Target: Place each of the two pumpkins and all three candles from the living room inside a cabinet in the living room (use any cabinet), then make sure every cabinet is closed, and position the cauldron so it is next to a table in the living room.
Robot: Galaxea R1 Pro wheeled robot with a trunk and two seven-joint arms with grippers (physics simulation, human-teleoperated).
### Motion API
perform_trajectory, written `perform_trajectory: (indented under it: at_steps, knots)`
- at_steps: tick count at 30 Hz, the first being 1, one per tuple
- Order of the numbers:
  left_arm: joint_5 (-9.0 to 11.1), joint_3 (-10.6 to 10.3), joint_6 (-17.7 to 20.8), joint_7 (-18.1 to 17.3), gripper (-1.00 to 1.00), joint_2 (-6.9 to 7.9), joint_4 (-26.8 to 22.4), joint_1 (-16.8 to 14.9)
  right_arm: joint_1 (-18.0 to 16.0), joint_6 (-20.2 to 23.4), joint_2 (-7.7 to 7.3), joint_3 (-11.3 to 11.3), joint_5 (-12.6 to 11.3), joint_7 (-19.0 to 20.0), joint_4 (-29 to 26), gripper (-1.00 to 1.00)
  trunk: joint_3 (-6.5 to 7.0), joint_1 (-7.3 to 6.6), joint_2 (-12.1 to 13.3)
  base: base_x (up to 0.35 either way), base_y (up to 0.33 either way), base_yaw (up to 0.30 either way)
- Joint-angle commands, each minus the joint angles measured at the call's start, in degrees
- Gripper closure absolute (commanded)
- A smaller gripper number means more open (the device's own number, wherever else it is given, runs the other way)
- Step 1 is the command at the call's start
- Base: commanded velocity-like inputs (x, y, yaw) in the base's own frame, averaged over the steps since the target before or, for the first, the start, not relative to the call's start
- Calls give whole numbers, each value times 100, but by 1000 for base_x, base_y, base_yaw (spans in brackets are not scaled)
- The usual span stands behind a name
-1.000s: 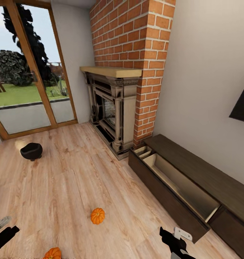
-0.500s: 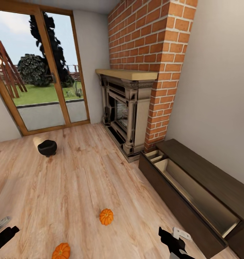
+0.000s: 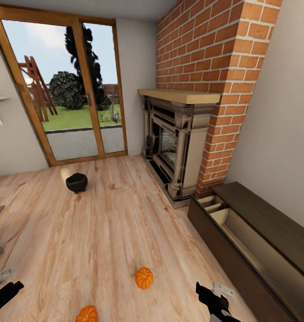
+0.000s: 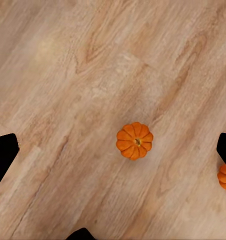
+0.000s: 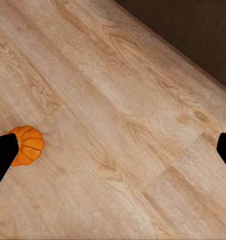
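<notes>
In my head camera, the left arm (image 3: pixel 4 293) looks like a matte black, blocky piece with a small grey metallic part on its upper side. My right arm (image 3: pixel 214 304) is also black and angular, and it carries a white bracket with small dark holes. In both wrist cameras, the fingertips (image 4: pixel 3 152) are plain black shapes.

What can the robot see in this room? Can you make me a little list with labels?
floor: pale wood planks
pumpkins: two, both on the floor, one farther from the robot, one at the picture's lower edge
cauldron: black, on the floor near the glass door
cabinet: dark brown, drawer pulled open, what shows of it empty
fireplace: under the brick chimney
left gripper: open, holding nothing
right gripper: open, holding nothing
</notes>
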Motion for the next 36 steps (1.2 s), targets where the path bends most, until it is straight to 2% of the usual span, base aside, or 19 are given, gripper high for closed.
perform_trajectory:
  at_steps: [1,36]
  knots:
    - [57,-15,-2,51,-100,5,-6,-5,-3,-12,2,49,-17,-32,2,-100,0,1,-4,13,1,228]
    - [48,-26,-2,52,-100,-2,-6,-5,-3,48,30,44,-29,-40,6,-100,197,1,-4,1,0,239]
